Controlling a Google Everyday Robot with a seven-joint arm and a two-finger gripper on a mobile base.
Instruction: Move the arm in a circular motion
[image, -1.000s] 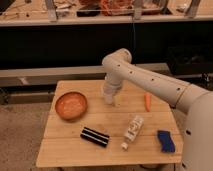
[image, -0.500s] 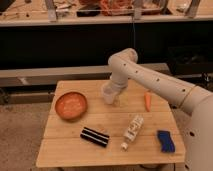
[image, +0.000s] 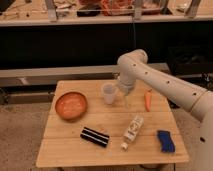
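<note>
Inspector: Your arm (image: 165, 82) reaches in from the right, elbow joint above the table's (image: 70, 150) back edge. Against a second ago, that joint has swung rightward, from right of the cup (image: 109, 93) to a little further right. That reads as a sideways arc, consistent with a circle in progress; how much is done I can't judge.

Operator: And the gripper?

Inspector: Your gripper (image: 126, 101) hangs just right of the cup, well above the boards. Spread or closed, I cannot tell. It carries nothing I can make out.

Operator: Surfaces?

Inspector: Arm: smooth white rounded tubing, bulbous joints, dark dots. Table: pale wood planks. Bowl: round, orange. Cup: pale, translucent-looking. Also a slim carrot (image: 148, 100), a white bottle (image: 132, 131) lying down, a black ridged bar (image: 95, 136), a blue block (image: 165, 140). Keep your sweep clear of the cup.
</note>
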